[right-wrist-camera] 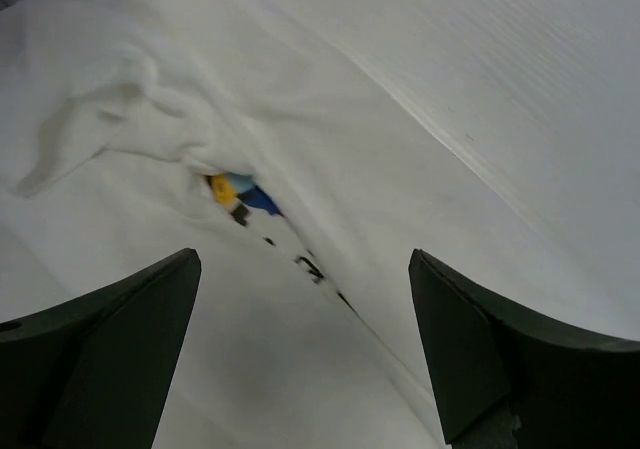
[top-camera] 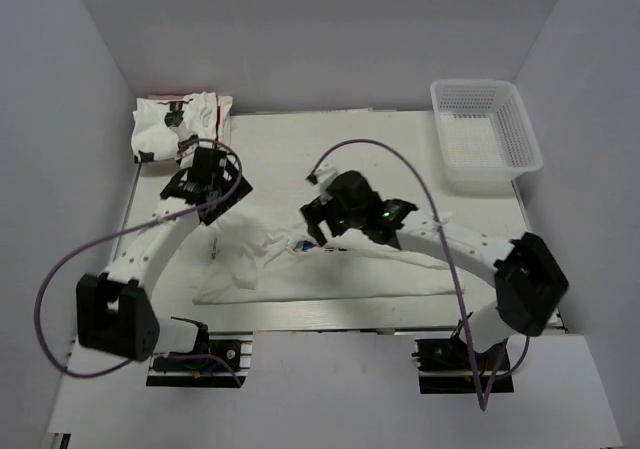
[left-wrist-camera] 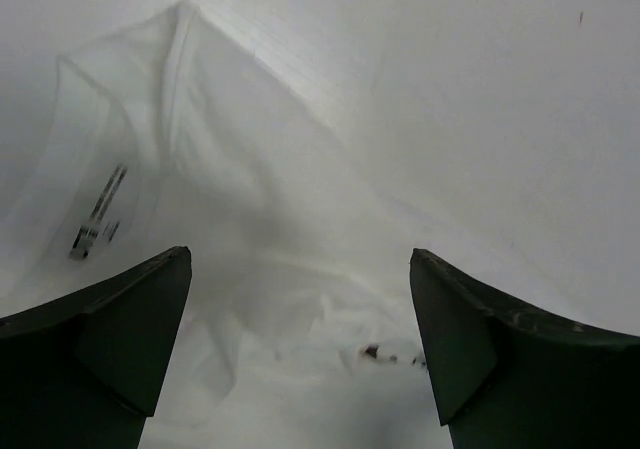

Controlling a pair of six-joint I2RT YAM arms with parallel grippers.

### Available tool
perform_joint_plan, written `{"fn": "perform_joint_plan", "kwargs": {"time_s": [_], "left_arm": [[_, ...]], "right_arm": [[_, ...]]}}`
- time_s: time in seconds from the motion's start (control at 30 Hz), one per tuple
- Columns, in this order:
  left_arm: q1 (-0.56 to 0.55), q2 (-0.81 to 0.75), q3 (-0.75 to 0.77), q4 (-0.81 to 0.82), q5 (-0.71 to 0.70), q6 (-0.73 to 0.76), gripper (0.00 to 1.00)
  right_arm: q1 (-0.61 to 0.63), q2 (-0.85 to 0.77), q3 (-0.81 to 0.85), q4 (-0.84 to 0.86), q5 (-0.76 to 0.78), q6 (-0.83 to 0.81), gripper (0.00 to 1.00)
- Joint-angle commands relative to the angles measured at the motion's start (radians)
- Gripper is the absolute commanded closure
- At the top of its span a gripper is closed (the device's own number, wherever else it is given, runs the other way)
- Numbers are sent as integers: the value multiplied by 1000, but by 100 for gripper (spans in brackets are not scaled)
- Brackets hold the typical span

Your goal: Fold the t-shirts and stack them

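Note:
A white t-shirt (top-camera: 300, 269) lies crumpled and half folded across the table's near middle. A bit of its colourful print (right-wrist-camera: 240, 193) and dark lettering shows in a fold. A folded white t-shirt with black print (top-camera: 178, 127) lies at the far left corner. My left gripper (top-camera: 222, 214) is open and empty above the shirt's left end; its neck label (left-wrist-camera: 98, 212) shows in the left wrist view. My right gripper (top-camera: 322, 237) is open and empty just above the shirt's middle (right-wrist-camera: 300, 299).
A white mesh basket (top-camera: 485, 134) stands at the far right corner. White walls enclose the table on three sides. The arm cables loop over the table's left and middle.

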Motion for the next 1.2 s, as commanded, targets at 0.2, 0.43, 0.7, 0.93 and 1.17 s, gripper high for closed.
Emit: {"fn": "perform_joint_plan", "kwargs": {"time_s": [0.2,0.43,0.7,0.93,1.17], "left_arm": [[92,481,238,137,53,94,0],[150,630,168,263,216,120,0],[169,635,122,283,207,129,0],[178,616,79,293,217,138,0],[196,616,69,304,205,148,0]], "right_arm": [[243,279,213,150,58,-251,10],[334,431,305,324,24,-262,10],[365,627,475,361,64,-177,10],[362,744,564,355,278,-125,17],[368,672,503,349,423,-64,96]]}}
